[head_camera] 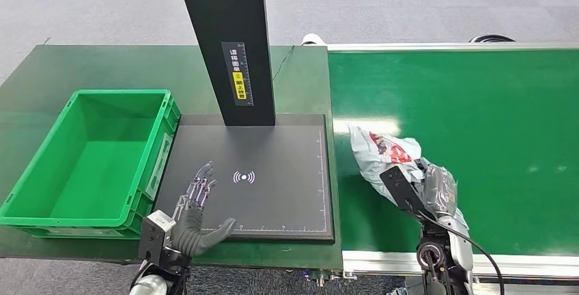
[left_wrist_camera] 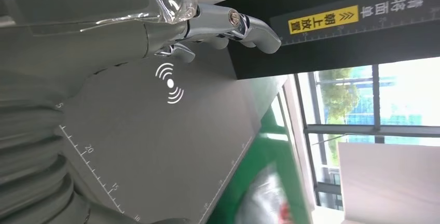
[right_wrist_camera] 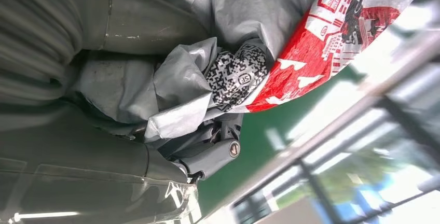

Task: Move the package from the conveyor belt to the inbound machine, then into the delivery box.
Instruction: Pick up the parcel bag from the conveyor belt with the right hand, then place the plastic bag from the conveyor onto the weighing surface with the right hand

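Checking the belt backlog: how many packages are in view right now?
1. The grey and red package is at the near end of the green conveyor belt, gripped by the right hand. None in the green box.

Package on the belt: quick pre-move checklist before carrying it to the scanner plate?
1. Right hand holds the package: ok; the right wrist view shows bag film bunched in its fingers.
2. Package lifted clear of the conveyor belt: cannot tell.
3. Inbound machine plate free of objects: ok, only the left hand hovers over its near-left corner.
4. Left hand empty: ok, fingers spread.
5. Delivery box empty and ready beside the plate: ok.
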Available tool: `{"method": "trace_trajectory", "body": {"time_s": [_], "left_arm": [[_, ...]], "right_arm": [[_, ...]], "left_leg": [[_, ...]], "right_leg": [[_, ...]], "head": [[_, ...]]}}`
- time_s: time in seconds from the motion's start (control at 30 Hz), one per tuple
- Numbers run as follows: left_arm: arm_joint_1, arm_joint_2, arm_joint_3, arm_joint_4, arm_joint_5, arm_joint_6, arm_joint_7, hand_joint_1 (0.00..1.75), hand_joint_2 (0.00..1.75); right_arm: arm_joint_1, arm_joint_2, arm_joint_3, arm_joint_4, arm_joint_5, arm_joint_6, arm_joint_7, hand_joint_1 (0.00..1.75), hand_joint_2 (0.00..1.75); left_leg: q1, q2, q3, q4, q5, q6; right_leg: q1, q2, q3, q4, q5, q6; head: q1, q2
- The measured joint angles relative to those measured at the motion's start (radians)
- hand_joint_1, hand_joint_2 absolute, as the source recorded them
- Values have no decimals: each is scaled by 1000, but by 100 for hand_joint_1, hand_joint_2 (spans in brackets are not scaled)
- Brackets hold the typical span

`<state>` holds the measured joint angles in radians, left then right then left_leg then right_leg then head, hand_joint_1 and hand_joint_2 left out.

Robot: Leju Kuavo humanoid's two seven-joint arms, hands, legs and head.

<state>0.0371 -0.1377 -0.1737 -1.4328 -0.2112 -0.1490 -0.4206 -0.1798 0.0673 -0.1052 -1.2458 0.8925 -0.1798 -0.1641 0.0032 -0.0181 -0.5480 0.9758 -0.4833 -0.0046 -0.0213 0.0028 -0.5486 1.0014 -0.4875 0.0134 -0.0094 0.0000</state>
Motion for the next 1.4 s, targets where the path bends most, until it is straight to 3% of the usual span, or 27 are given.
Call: {"method": "trace_trajectory", "body": {"time_s": [0.33,0.47,0.63,0.9,1.1,1.23,1.4], "left_arm": [[-15,0,-1,0,9,2,-30,0,175],[-26,-1,1,-1,39,45,-60,0,175],[-41,-8,5,-6,71,75,-97,0,175],[-59,-11,-5,-8,125,76,-120,0,175],[-69,-1,-19,-5,157,62,-136,0,175],[-69,6,-21,-3,158,62,-138,0,175],[-69,13,-22,-3,158,62,-138,0,175]], "right_arm": [[43,43,7,-186,-463,-146,-302,175,175],[56,58,10,-255,-535,-166,-376,175,175],[65,64,62,-292,-500,-180,-412,175,175],[57,55,210,-260,-353,-168,-389,175,175],[-21,46,383,-62,-143,-126,-281,175,175],[-63,45,470,55,-107,-115,-255,175,175],[-90,42,510,118,-103,-114,-248,175,175]], "left_leg": [[0,0,-1,0,0,0],[0,0,-1,0,0,0],[0,0,0,0,0,0],[1,1,-1,0,0,0],[1,1,-1,0,0,0],[1,0,-1,0,1,0],[1,1,-2,0,1,0]], "right_leg": [[0,0,0,0,0,0],[0,0,0,0,0,0],[1,0,0,0,0,0],[1,1,0,0,0,0],[1,1,0,0,0,0],[2,1,-1,0,0,0],[1,1,-2,0,0,0]], "head": [[0,0],[0,0],[0,0],[0,0],[0,0],[0,0],[0,0]]}}
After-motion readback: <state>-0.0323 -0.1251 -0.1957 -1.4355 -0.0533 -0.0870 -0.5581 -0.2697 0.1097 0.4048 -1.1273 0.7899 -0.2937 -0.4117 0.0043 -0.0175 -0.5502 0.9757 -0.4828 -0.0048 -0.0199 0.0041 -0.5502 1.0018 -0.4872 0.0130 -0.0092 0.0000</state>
